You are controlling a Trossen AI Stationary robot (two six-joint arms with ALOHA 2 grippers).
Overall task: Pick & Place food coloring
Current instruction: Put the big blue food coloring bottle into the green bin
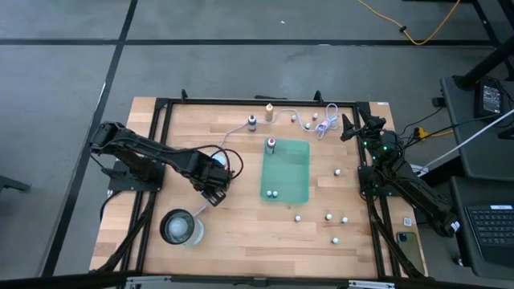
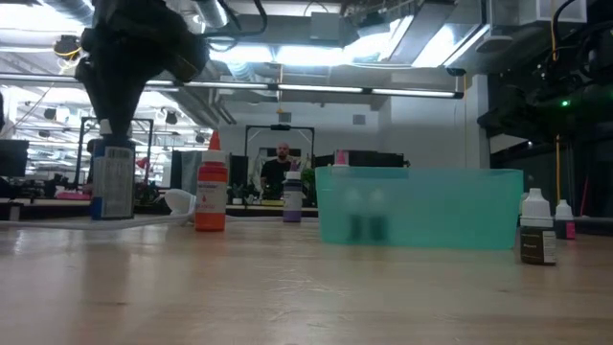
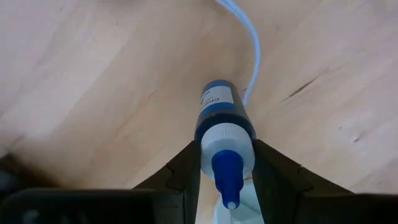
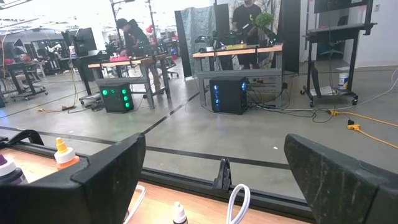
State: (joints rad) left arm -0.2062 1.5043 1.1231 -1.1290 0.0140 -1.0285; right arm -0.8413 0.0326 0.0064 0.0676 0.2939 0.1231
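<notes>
A blue food coloring bottle (image 3: 222, 112) with a white collar and a blue cap (image 3: 227, 177) stands upright between the fingers of my left gripper (image 3: 227, 155), which points down at the table's left middle (image 1: 215, 193). The low view shows the same bottle (image 2: 113, 182) under the dark gripper. A red-capped bottle (image 1: 271, 144) and two white-capped ones (image 1: 273, 193) are in the green tray (image 1: 293, 164). Several more bottles (image 1: 328, 216) stand on the wood to the right. My right gripper (image 4: 217, 186) waits open at the far right (image 1: 353, 128). My left gripper pinches the blue bottle by its white collar (image 3: 211, 149), just under the cap, between its two fingers. The fingers come from above, pointing down. The bottle stays upright below them; whether its base is clear of the table I cannot tell.
A round clear glass container (image 1: 182, 227) stands near the left front. A white cable (image 3: 252, 43) runs across the wood by the bottle. A dark bottle (image 1: 251, 122) and an orange one (image 1: 269, 112) stand at the far edge. A black frame (image 1: 161, 108) rims the table.
</notes>
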